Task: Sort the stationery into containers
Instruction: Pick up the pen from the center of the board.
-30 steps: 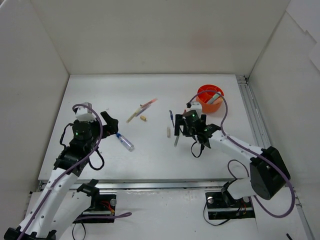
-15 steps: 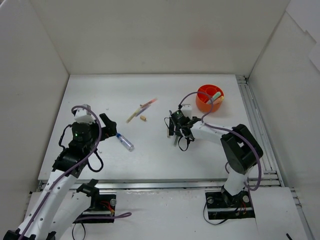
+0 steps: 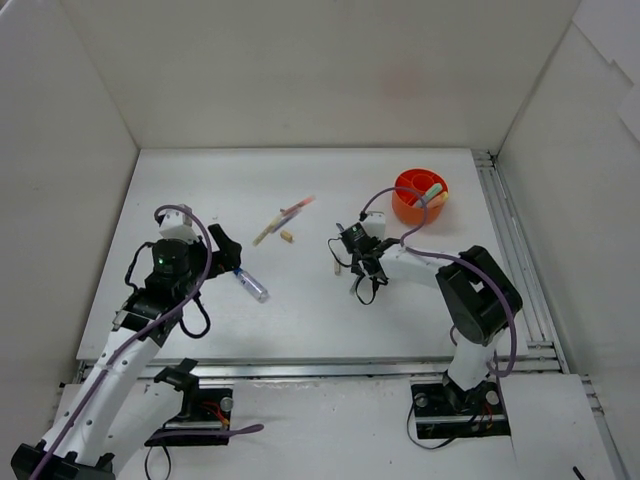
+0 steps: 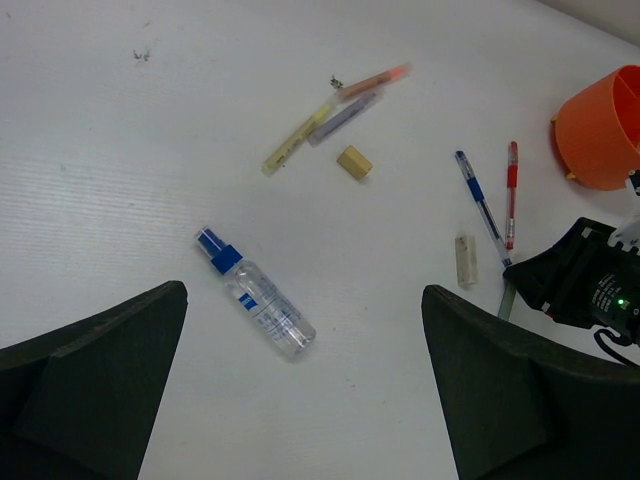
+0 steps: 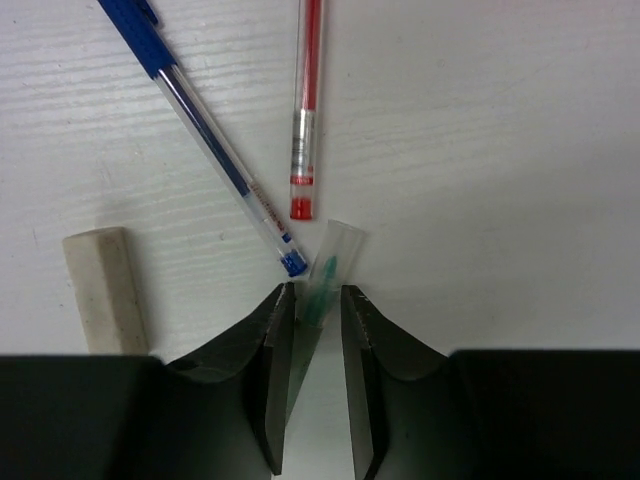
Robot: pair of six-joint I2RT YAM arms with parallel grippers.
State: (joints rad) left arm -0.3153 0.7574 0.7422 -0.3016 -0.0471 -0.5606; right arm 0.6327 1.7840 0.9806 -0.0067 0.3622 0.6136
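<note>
The green pen (image 5: 325, 272) lies just right of the surface's middle, and the right gripper (image 5: 317, 292) is narrowed onto it near its clear-capped end. So far off-centre, the pen will likely swing or slip out once lifted toward the orange pot (image 3: 404, 207) by the far right corner, and the blue pen (image 5: 215, 140), whose tip lies just beside one finger, may get dragged along. A second ago this gripper stood wide and slightly nearer the right edge, while the left gripper (image 4: 303, 290) stays wide over the blue-capped tube (image 4: 255, 305).
</note>
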